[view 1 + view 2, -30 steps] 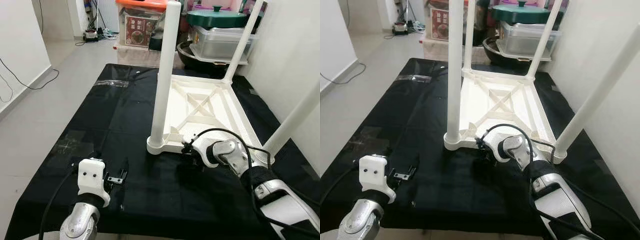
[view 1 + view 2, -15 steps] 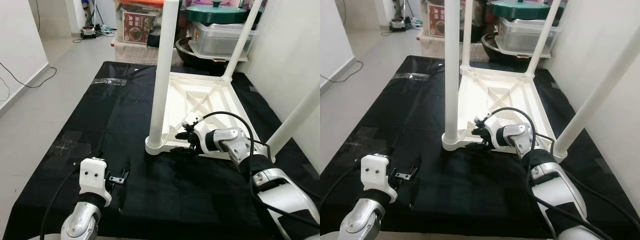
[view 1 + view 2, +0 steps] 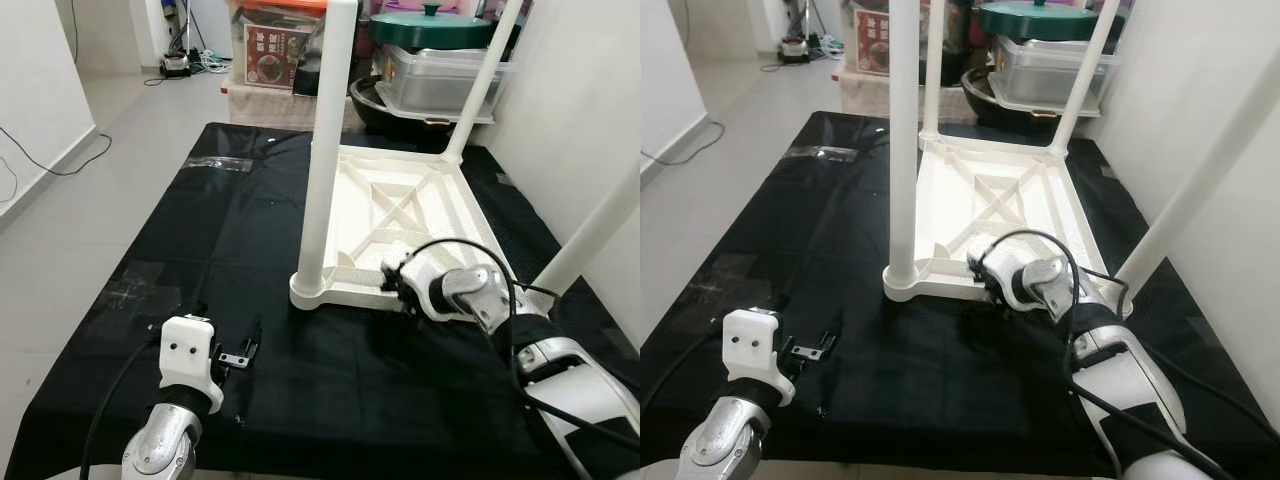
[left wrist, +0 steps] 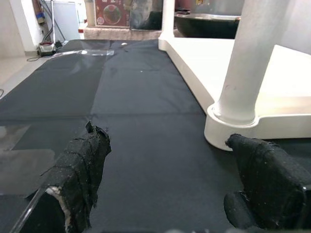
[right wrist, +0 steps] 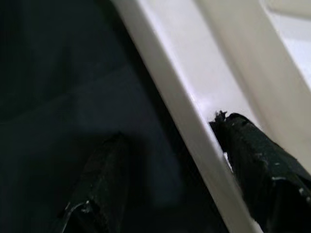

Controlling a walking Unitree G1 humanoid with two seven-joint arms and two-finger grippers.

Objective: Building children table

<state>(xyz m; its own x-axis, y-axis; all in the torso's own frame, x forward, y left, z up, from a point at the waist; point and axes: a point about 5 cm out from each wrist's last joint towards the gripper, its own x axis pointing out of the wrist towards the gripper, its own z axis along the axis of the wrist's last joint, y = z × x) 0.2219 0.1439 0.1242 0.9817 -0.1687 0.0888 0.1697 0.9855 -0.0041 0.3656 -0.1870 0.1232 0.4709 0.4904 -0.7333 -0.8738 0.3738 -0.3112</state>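
A white children's table (image 3: 400, 215) lies upside down on a black cloth (image 3: 230, 240), its legs pointing up. The near-left leg (image 3: 325, 150) stands in its corner socket. My right gripper (image 3: 395, 290) is at the table's near rim, just right of that leg. In the right wrist view the right gripper (image 5: 177, 174) is open and straddles the white rim (image 5: 194, 116), one finger (image 5: 257, 160) touching its inner side, the other (image 5: 97, 189) on the cloth side. My left gripper (image 3: 235, 352) hovers open and empty low over the cloth at the front left; its fingers (image 4: 82, 165) point toward the leg's base (image 4: 233, 121).
Storage boxes (image 3: 285, 45) and a green-lidded pot on clear tubs (image 3: 435, 60) stand behind the cloth. A white wall (image 3: 580, 100) runs close on the right. A strip of clear tape (image 3: 215, 165) lies on the far left of the cloth. Bare floor (image 3: 80, 200) lies to the left.
My right gripper slid right along the near rim, away from the leg's base, and now sits slightly higher against the rim. The left arm has stayed put.
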